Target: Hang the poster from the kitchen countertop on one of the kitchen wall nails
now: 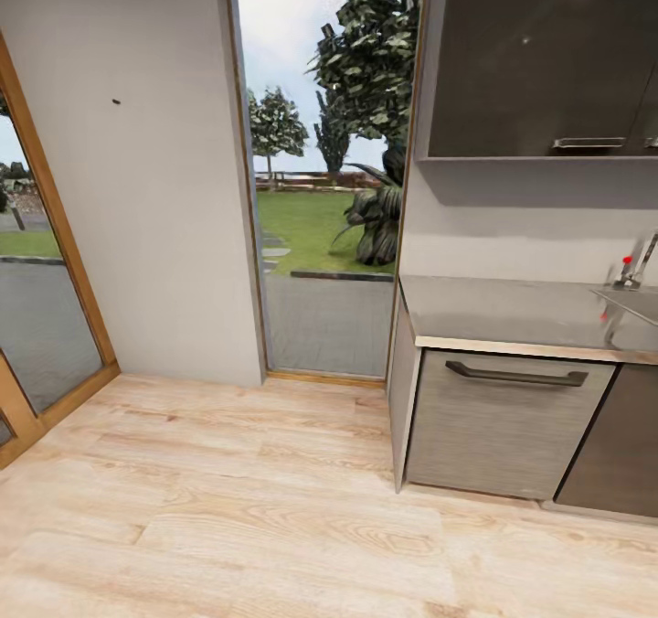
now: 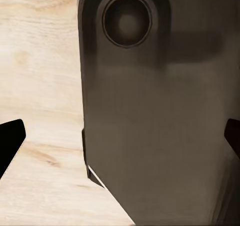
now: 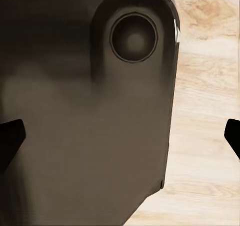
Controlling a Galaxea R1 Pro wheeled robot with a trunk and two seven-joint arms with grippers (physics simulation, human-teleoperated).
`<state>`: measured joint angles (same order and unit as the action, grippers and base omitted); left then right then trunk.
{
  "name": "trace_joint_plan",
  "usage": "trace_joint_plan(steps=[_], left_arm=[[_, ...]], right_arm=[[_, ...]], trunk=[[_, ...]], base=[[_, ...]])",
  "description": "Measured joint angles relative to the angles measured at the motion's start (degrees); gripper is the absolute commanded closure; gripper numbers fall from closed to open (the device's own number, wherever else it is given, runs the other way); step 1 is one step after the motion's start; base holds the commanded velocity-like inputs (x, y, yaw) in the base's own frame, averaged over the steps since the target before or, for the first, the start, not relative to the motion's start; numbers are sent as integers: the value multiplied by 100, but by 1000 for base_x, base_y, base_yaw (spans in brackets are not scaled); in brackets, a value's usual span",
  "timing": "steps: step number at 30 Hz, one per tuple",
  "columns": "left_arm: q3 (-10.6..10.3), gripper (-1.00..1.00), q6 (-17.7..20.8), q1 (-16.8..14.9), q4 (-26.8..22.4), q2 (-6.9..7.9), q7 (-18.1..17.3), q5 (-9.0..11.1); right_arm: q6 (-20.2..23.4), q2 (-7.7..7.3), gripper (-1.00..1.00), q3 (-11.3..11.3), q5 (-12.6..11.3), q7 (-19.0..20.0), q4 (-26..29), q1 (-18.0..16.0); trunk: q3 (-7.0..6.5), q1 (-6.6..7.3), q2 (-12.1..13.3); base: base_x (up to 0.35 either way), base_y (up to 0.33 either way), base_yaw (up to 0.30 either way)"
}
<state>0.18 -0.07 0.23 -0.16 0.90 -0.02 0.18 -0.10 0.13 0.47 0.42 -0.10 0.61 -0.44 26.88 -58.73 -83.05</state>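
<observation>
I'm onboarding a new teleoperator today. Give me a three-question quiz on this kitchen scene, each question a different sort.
1. True or false: a nail sticks out of the pale wall left of the glass door.
2. What covers the floor? A tile; B light wood planks; C carpet.
3. Fill in: the faucet stands on the ____, at its right end.

Key: 1 true; 2 B; 3 countertop.
</observation>
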Motion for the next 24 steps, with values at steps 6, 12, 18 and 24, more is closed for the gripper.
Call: trace_joint_plan(steps=[6,12,18,24], left_arm=[[12,-100,3,34,-29,154,8,20],[32,-100,12,-184,-189,200,3,45],[226,-100,55,-977,-266,207,-68,574],[283,-100,873,-2393,-279,265,-103,1223]], right_arm=[[6,-29,-100,11,-4,-11,170,-198],[8,-53,-100,-4,-4,-259,257,-492],[60,-75,-100,-3,-2,-446,625,-1010],[387,-67,-100,-11,-8,-480,1233,-2121]], trunk=[[0,0,0],[-3,0,1],[-3,0,1],[-4,0,1]], base=[[0,0,0],[0,0,0],[0,0,0],[0,0,0]])
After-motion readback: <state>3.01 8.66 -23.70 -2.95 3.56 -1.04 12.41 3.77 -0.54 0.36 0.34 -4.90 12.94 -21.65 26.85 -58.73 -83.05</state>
